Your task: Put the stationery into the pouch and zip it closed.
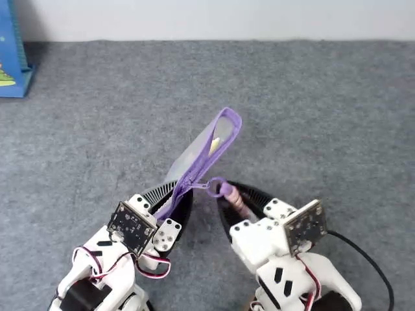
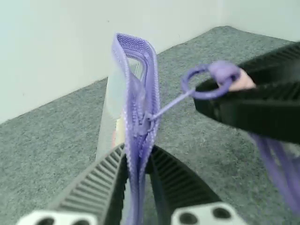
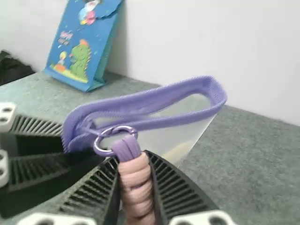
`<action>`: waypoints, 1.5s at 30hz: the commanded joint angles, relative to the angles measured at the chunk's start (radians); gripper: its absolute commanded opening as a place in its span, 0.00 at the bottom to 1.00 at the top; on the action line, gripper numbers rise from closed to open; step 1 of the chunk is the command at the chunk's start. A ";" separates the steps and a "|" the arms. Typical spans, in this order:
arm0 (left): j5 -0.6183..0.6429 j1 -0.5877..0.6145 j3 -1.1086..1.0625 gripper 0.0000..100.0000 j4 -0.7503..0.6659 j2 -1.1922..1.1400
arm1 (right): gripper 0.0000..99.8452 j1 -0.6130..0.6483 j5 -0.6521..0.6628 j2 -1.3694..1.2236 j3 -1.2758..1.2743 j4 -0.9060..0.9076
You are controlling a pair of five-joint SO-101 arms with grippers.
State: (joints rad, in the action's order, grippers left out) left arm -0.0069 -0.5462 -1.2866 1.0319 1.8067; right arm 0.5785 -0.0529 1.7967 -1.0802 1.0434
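Pouch (image 1: 204,146) (image 2: 133,93) (image 3: 187,129) sat just above centre of the high view, on edge, long axis running from 7 o'clock to 1 o'clock. Body clear plastic, purple woven zipper band along the upper edge. Whether its lower edge touched the grey mat (image 1: 324,116) could not be told.

Zipper (image 1: 194,175) (image 2: 143,117) was shut along the 7 o'clock stretch. From the slider on toward 1 o'clock the band gaped in a narrow loop, mouth open.

Inside the pouch, a pale yellow item (image 1: 217,139) (image 3: 180,150) showed through the plastic near the open end; what it was could not be made out.

Left gripper (image 1: 176,194) (image 2: 138,152) lay at 7 o'clock of the pouch, fingers pinched on the shut end of the zipper band.

Right gripper (image 1: 228,194) (image 2: 243,98) (image 3: 132,157) lay at 5 o'clock of the pouch, just beside the left one, fingers squeezed on a pinkish-purple cord (image 1: 233,201) (image 3: 133,187). The cord ended in a purple ring (image 1: 216,186) (image 2: 201,82) (image 3: 115,138), linked by a thin tab to the slider.

Blue gift bag (image 1: 13,52) (image 3: 84,47) with a dinosaur print stood at 10 o'clock in the high view, against the white wall (image 1: 207,16), well apart from the pouch.
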 commanded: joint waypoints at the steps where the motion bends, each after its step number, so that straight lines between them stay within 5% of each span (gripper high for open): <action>1: -0.015 0.005 0.039 0.01 0.008 0.017 | 0.01 -0.079 -0.011 0.007 0.058 -0.091; 10: -0.017 0.002 0.064 0.01 0.025 0.017 | 0.01 -0.107 -0.009 -0.031 0.061 -0.248; 23: -0.089 -0.118 0.097 0.01 0.100 0.018 | 0.01 -0.317 -0.101 -0.268 0.063 -0.467; 45: -0.089 -0.118 0.104 0.01 0.098 0.020 | 0.01 -0.733 -0.092 -0.552 -0.014 -0.691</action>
State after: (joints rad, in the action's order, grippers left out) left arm -0.0836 -0.6644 -1.2190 1.1009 1.8067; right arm -0.0522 -0.1373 1.2658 -1.1109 0.4266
